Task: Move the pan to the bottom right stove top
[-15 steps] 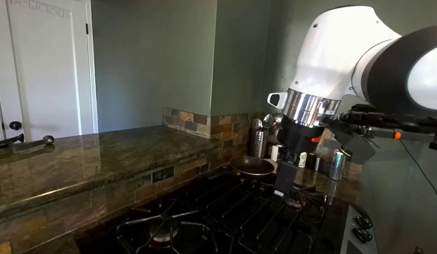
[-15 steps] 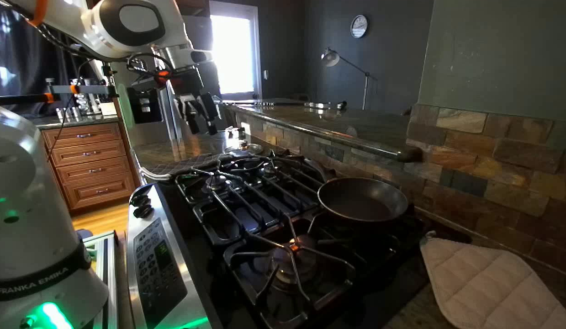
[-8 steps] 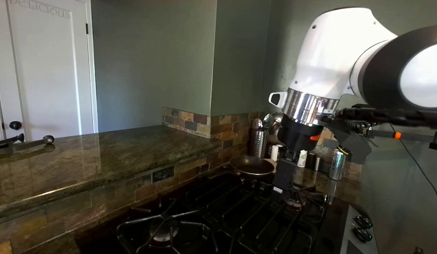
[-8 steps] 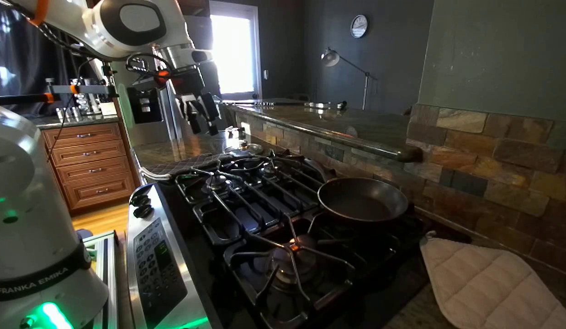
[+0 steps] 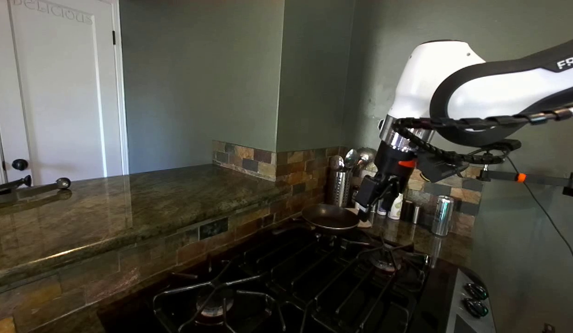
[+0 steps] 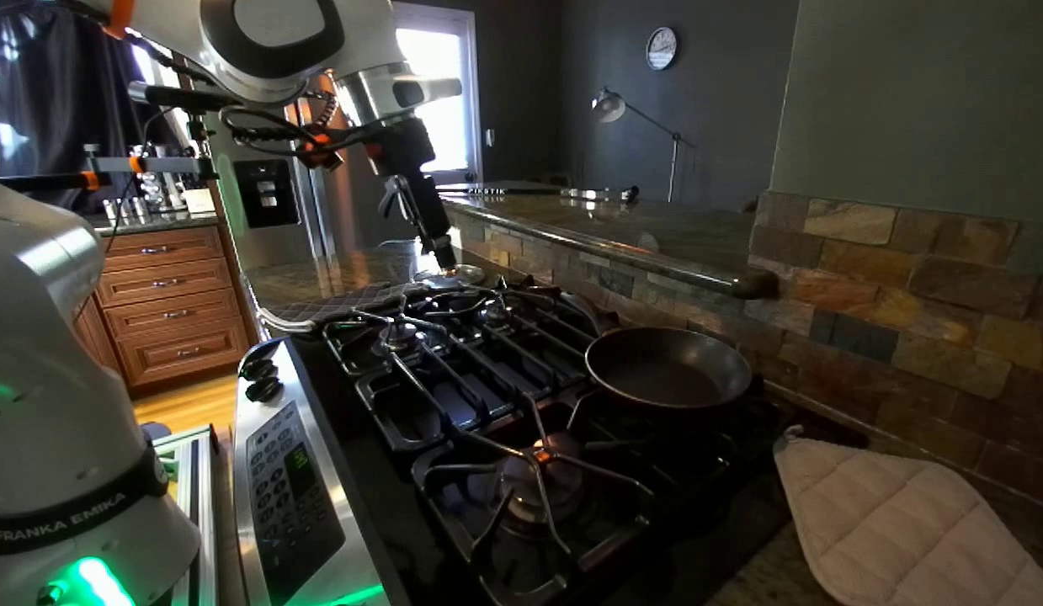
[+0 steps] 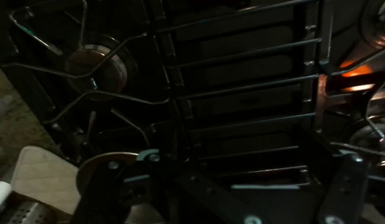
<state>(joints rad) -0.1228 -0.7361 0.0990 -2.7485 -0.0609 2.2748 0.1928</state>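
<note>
The dark shallow pan point(image 5: 330, 217) rests on the wall-side burner of the black cooktop; it also shows in an exterior view point(image 6: 668, 370). Its handle runs along the tiled wall. In the wrist view only part of the pan point(image 7: 100, 160) shows behind a finger. The bare burner beside it on the control-panel side point(image 6: 538, 484), seen also in the wrist view point(image 7: 94, 70), fits the bottom right stove top. My gripper point(image 6: 444, 252) is open and empty, tilted in the air above the cooktop, apart from the pan. It also shows in an exterior view point(image 5: 367, 210) and the wrist view point(image 7: 242, 155).
A quilted mitt point(image 6: 908, 513) lies beside the cooktop near the pan. A raised granite ledge point(image 5: 152, 203) runs along the wall. A utensil canister point(image 5: 341, 188) and a steel can point(image 5: 442, 216) stand on the counter. The control panel point(image 6: 294, 480) edges the cooktop.
The arm has swung and the wrist has turned and tilted. The gripper has moved nearer the wall in an exterior view. The pan has not moved.
</note>
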